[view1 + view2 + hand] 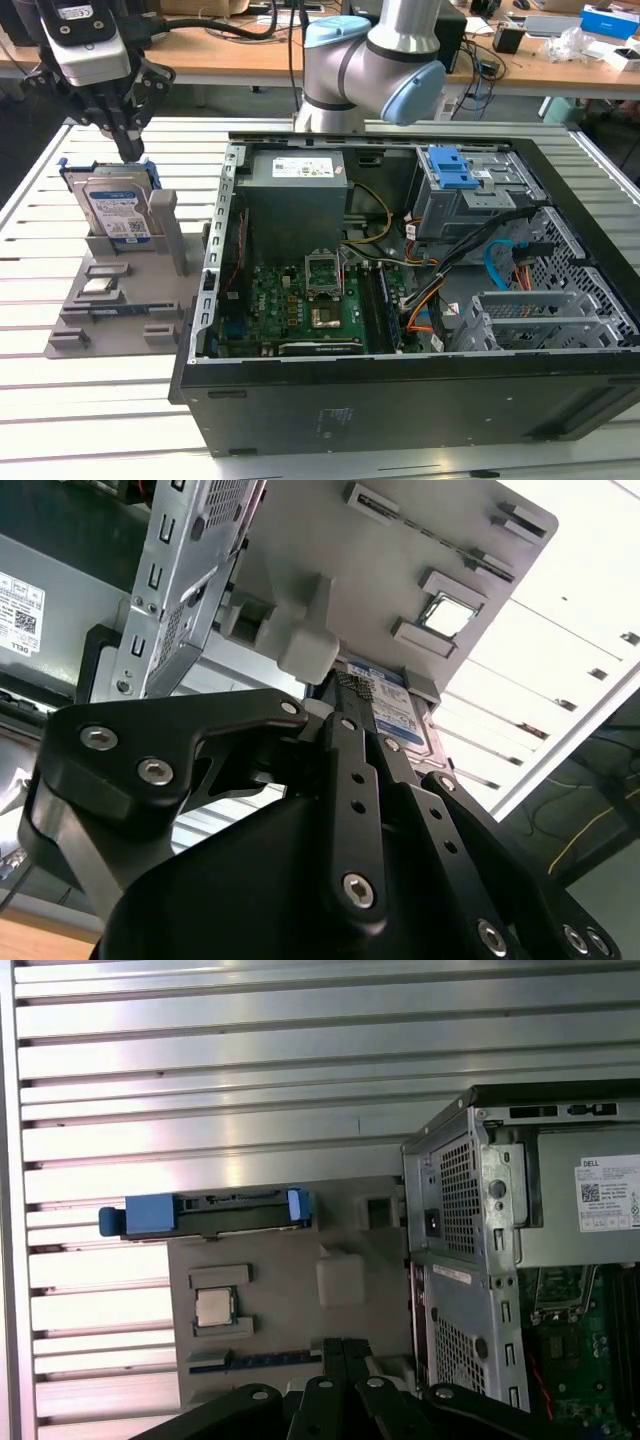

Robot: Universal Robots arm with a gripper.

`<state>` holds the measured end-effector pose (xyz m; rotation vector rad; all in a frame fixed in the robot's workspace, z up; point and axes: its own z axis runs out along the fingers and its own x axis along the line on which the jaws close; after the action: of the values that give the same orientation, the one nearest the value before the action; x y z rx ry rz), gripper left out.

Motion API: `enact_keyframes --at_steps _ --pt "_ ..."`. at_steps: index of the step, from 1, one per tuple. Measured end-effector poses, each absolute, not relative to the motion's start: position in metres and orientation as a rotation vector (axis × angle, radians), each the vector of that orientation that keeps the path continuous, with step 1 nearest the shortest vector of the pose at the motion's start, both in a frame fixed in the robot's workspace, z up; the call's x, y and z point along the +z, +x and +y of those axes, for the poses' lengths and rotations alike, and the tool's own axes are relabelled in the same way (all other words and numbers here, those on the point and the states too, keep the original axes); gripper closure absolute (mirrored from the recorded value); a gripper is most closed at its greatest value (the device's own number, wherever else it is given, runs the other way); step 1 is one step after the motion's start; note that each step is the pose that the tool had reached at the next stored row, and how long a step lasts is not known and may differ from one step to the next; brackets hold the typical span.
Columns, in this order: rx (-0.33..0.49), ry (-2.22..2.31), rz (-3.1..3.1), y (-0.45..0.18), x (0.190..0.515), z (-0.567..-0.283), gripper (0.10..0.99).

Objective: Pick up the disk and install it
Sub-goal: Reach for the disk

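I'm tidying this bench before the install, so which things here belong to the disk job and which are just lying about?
Belongs to the job: disk, standing in the grey holder; gripper right above it; open computer case.
Lying about: processor chip on the holder; clutter on the wooden desk behind.

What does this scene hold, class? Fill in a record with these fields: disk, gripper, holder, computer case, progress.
disk: the disk stands upright on edge in the grey holder, label facing the exterior view
gripper: the gripper is directly over the disk's top edge; contact cannot be told
holder: on the slatted table, at the exterior view's left of the case
computer case: the computer case is open, with motherboard and power supply exposed
progress: disk not yet lifted out or installed
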<state>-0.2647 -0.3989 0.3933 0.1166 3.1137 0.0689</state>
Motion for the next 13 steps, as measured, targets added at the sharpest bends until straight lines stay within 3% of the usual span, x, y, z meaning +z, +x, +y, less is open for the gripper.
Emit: enact_keyframes --at_steps 13 --pt "0.069 0.117 3.114 -0.286 0.393 -0.399 0.980"
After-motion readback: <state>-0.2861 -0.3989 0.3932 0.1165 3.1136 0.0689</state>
